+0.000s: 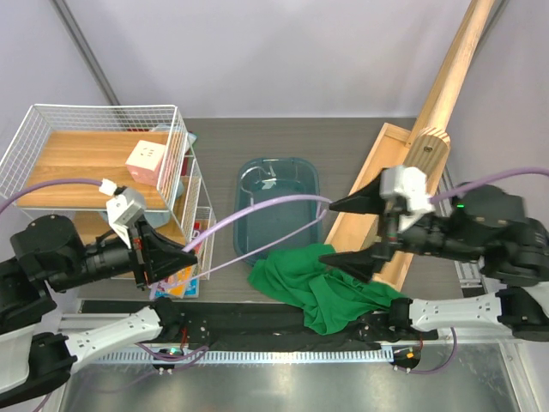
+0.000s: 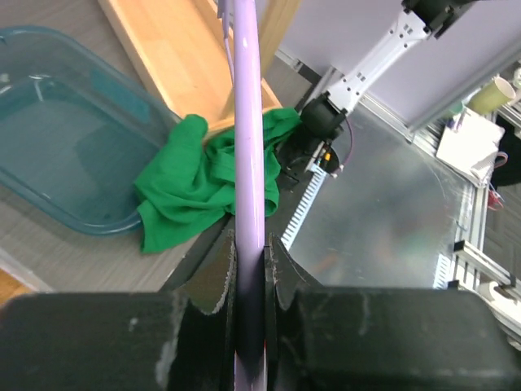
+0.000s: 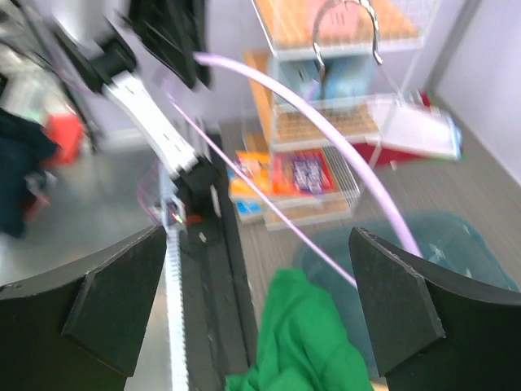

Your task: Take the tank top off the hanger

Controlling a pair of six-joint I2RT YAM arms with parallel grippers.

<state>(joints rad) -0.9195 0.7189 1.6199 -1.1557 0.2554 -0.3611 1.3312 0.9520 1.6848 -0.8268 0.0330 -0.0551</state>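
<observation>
Our left gripper [image 2: 251,252] clamps the thin lilac hanger [image 2: 248,122]; right gripper [image 1: 328,230] gapes over the green tank top [image 1: 317,283], beside a teal tub [image 1: 281,161].

No legible text, brand or number anywhere; print on the shelf packets [image 3: 297,173] too blurred.

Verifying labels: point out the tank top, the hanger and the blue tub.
tank top [image 1: 330,296]: top external view, crumpled middle.
hanger [image 2: 248,147]: left wrist view, lilac arm.
blue tub [image 1: 283,182]: top external view, bare floor.
</observation>
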